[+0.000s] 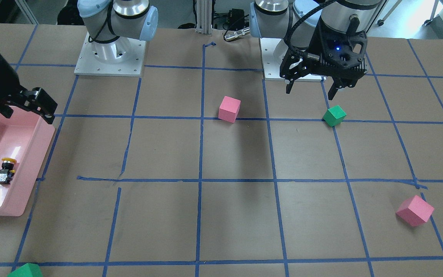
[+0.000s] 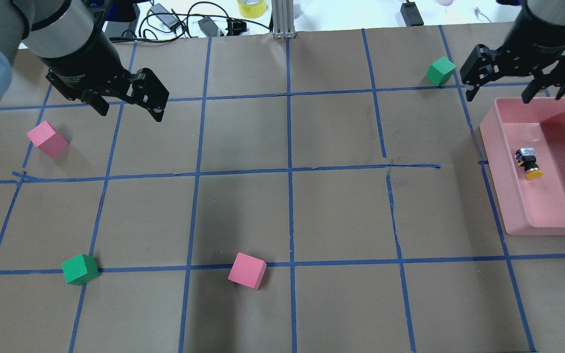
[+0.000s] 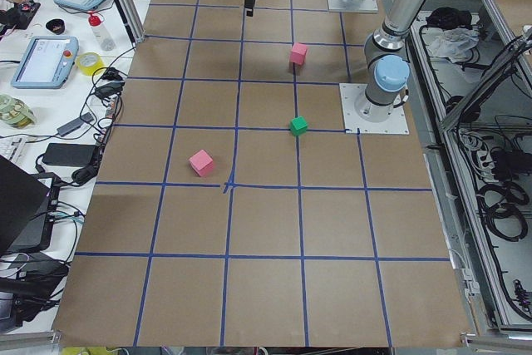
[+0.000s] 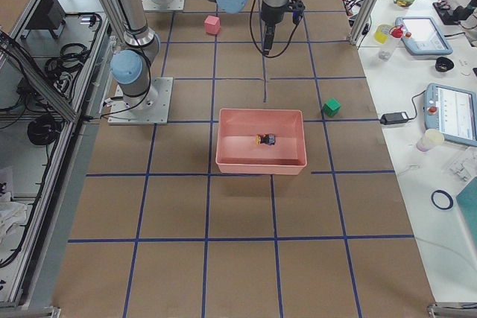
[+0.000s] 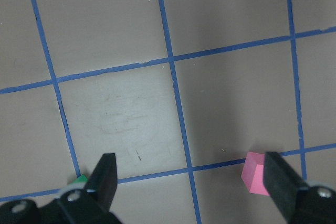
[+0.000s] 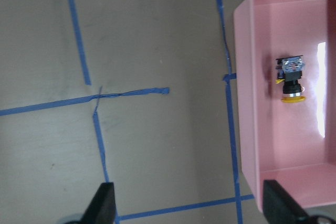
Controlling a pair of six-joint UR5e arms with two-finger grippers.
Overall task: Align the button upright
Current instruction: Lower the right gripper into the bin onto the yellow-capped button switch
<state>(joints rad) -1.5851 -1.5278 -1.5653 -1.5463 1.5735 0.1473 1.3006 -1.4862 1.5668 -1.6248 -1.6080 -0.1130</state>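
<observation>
The button [image 2: 529, 162] has a yellow cap, black body and grey base block. It lies on its side on the floor of a pink tray [image 2: 498, 171] at the table's right, cap toward the robot. It also shows in the front view [image 1: 5, 170] and the right wrist view [image 6: 291, 80]. My right gripper [image 2: 498, 97] is open and empty, raised over the tray's far left corner, apart from the button. My left gripper [image 2: 130, 113] is open and empty, raised over the table's far left part.
Two pink cubes [image 2: 47, 139] [image 2: 246, 270] and two green cubes [image 2: 80, 268] [image 2: 440, 71] sit on the brown paper with blue tape lines. The far green cube is close to the right gripper and the tray's far corner. Cables lie beyond the far edge.
</observation>
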